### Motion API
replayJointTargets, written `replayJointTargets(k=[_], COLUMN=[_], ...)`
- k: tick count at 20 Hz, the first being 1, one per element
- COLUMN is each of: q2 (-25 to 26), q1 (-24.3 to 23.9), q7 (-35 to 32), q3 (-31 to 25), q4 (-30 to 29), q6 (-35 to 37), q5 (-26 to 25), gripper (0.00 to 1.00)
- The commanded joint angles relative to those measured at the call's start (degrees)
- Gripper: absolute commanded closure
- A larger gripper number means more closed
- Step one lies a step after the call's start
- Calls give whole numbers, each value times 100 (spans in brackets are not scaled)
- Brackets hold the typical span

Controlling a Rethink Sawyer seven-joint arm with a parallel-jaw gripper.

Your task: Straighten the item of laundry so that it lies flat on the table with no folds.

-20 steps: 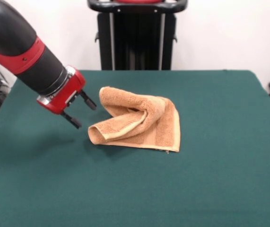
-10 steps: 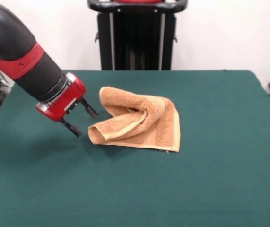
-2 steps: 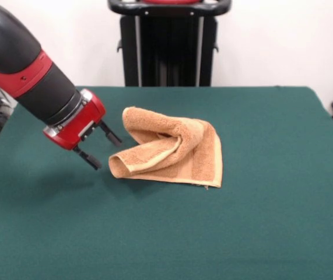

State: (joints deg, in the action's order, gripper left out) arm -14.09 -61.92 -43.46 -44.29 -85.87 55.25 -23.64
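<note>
The red and black arm [image 3: 35, 81] reaches in from the left, angled down toward the middle of the table [image 3: 259, 233]. Its gripper [image 3: 107, 151] hangs just beside the left end of the item of laundry [image 3: 172, 154], low over the green cloth, with its 2 black fingers [image 3: 110, 133] spread apart and nothing between them. I can't tell whether the lower tip touches the cloth. The orange-tan towel sits near the middle of the table, a bit toward the far side, bunched up: its left part is rolled over into a raised hump with a hollow fold opening toward the gripper, and a paler woven band runs along the folded edge. Its right part lies flatter, ending in a straight edge with a small white tag [image 3: 206, 186] at the near corner. Behind the table stands a black pedestal [image 3: 169, 44] against a white wall
</note>
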Motion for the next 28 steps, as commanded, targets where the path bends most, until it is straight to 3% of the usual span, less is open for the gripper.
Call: replayJointTargets(k=[1, 17, 28], q2=[130, 434, 608], q1=[226, -21, -222], q7=[-63, -19, 59], q3=[-117, -332, -507], q4=[214, -91, -344], q6=[43, -917, -1209], q5=[267, 247, 247], gripper=[0, 0, 0])
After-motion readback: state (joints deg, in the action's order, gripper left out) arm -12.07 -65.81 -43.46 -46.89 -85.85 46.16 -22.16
